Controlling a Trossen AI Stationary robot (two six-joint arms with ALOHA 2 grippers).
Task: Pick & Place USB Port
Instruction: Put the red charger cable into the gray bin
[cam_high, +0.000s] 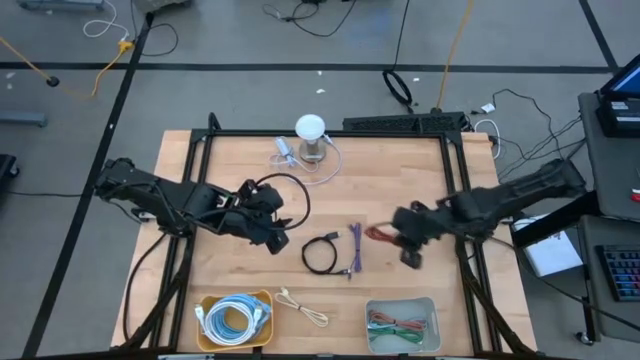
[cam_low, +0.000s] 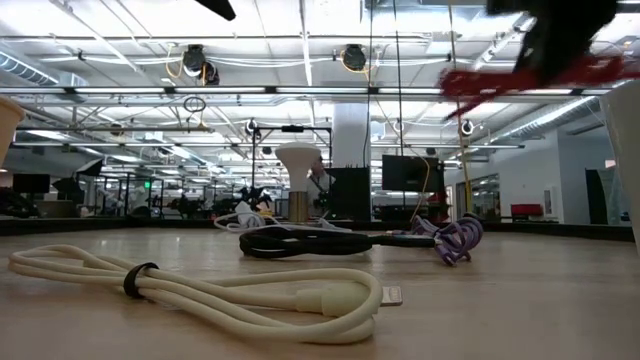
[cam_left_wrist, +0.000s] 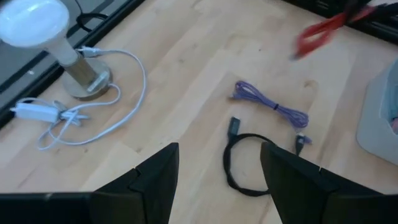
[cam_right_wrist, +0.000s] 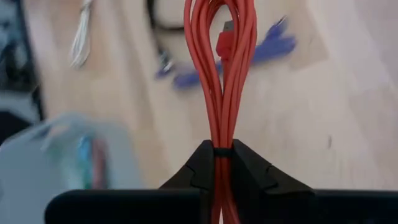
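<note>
The right gripper (cam_right_wrist: 222, 163) is clamped on a bundled red cable (cam_right_wrist: 222, 74), its two fingers pressed against the bundle's tied waist; the loops hang forward past the fingertips. Seen from above, this gripper (cam_high: 403, 237) holds the red cable (cam_high: 380, 234) clear of the wood, right of centre, and the level view shows the bundle (cam_low: 520, 78) raised well above the tabletop. Just beside it lie a coiled purple cable (cam_high: 354, 248) and a looped black cable (cam_high: 321, 253), the two near each other at mid-table. Nearer the front edge stand a grey tray (cam_high: 432, 308) holding what appear to be red and green cables, a cream cable (cam_high: 303, 306), and a yellow tray (cam_high: 263, 297) of pale blue cable. The left gripper (cam_high: 272, 226) waits left of centre with its fingers (cam_left_wrist: 163, 171) partly open, holding nothing. A white lamp (cam_high: 311, 133) with its cord stands at the rear. The surface is a light wooden table (cam_high: 240, 170) in a black frame; beyond it lies grey floor with loose wiring.
</note>
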